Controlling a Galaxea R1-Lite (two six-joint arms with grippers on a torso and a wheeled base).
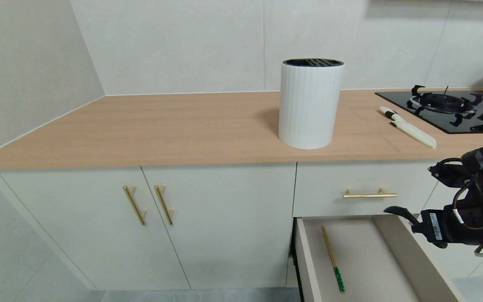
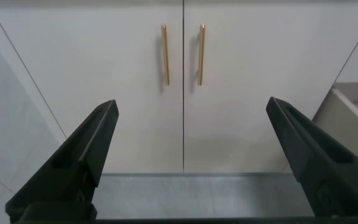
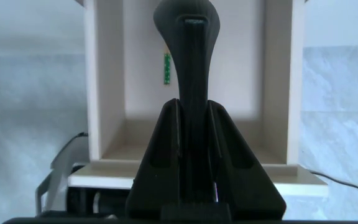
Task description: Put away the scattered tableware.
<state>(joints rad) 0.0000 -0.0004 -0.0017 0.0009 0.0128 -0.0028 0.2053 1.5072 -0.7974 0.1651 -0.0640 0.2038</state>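
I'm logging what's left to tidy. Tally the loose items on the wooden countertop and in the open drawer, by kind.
White ribbed knife holder: 1
Cream knife: 1
Green-tipped chopsticks, lying together in the drawer, counted as one set: 1
Total: 3

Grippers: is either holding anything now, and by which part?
One thing is held. The left gripper is open and empty; the right gripper is shut on a black utensil's handle, by the open drawer.
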